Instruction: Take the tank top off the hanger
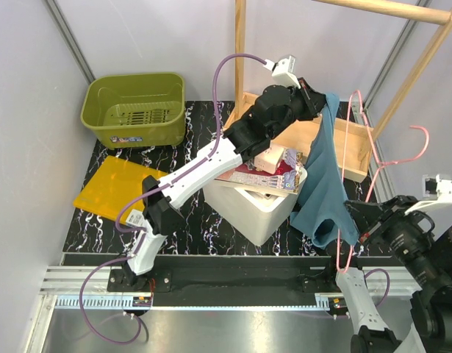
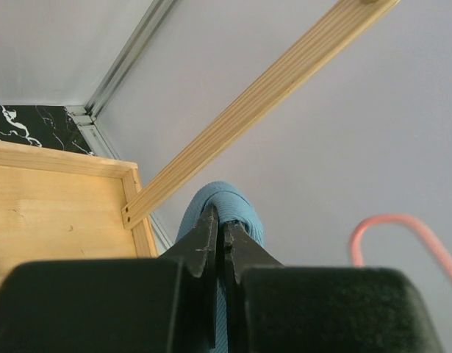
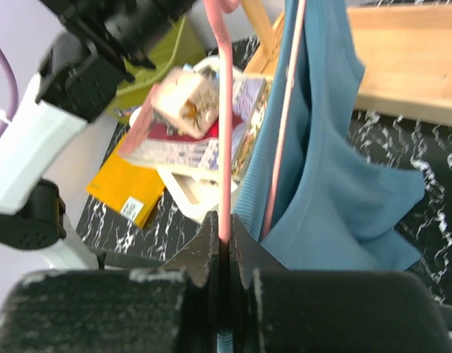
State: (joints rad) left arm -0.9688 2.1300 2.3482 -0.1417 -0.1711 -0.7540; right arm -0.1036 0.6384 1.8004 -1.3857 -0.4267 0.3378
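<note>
The teal-blue tank top [image 1: 325,180] hangs limp between my two arms, to the right of the white box. My left gripper [image 1: 323,103] is shut on its upper strap, which bulges over the fingertips in the left wrist view [image 2: 224,207]. The pink wire hanger [image 1: 372,158] stands tilted on the right, its hook to the far right. My right gripper [image 1: 361,237] is shut on the hanger's lower wire, which runs up from between the jaws [image 3: 225,176]. The tank top [image 3: 336,184] hangs just right of that wire, with a second pink wire across it.
A white box [image 1: 259,202] holds magazines and a small carton. A wooden tray [image 1: 354,147] and wooden rack posts [image 1: 240,51] stand behind. A green basket [image 1: 135,109] sits far left, a yellow sheet [image 1: 115,187] in front of it.
</note>
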